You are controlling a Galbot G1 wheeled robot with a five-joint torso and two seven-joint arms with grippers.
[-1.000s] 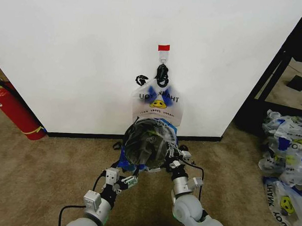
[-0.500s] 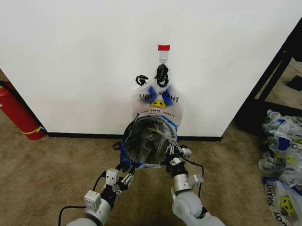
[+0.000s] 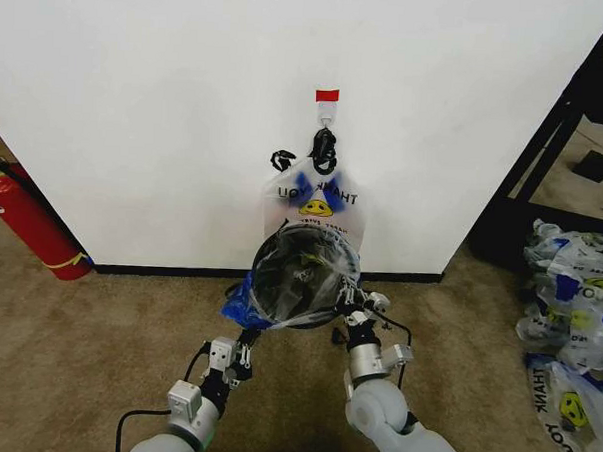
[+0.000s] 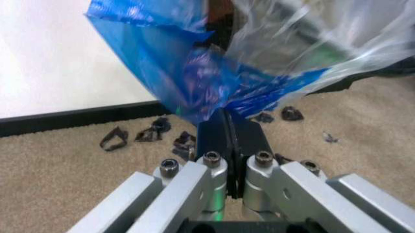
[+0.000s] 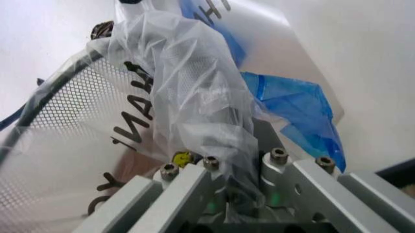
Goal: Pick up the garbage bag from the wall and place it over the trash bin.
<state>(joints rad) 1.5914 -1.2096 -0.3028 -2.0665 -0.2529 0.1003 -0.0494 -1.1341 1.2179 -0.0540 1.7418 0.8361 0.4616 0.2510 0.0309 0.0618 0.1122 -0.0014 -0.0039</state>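
Head view shows the white wall (image 3: 167,100) as the largest thing, with its black baseboard (image 3: 169,270) running along the carpet (image 3: 76,356). Taking the trash bin (image 3: 301,281) as the landmark: it stands on the carpet against the wall, straight below the small hook (image 3: 328,111) with red tape. Between hook and bin another printed bag (image 3: 314,205) hangs flat on the wall. Well off to the bin's left lies a red fire extinguisher (image 3: 31,224); well off to its right sits a heap of same-printed bags (image 3: 573,308).

The garbage bag (image 3: 304,286) is already draped across the bin's mouth, so the step in hand looks like stretching its rim down over the edge. It is thin, translucent and crinkled, with the dark bin showing through; its blue handle bunches at the bin's left side.

The left gripper (image 4: 228,127), just below and left of the bin, has its fingers pressed together on the blue handle film. The right gripper (image 3: 356,310), at the bin's lower right edge, is closed with the clear film gathered between its fingers; in the right wrist view the black mesh wall of the bin lies just beside it.

By my judgement the next move calls for both arms to pull the film outward and downward evenly, gently enough not to tear it or tip the bin.
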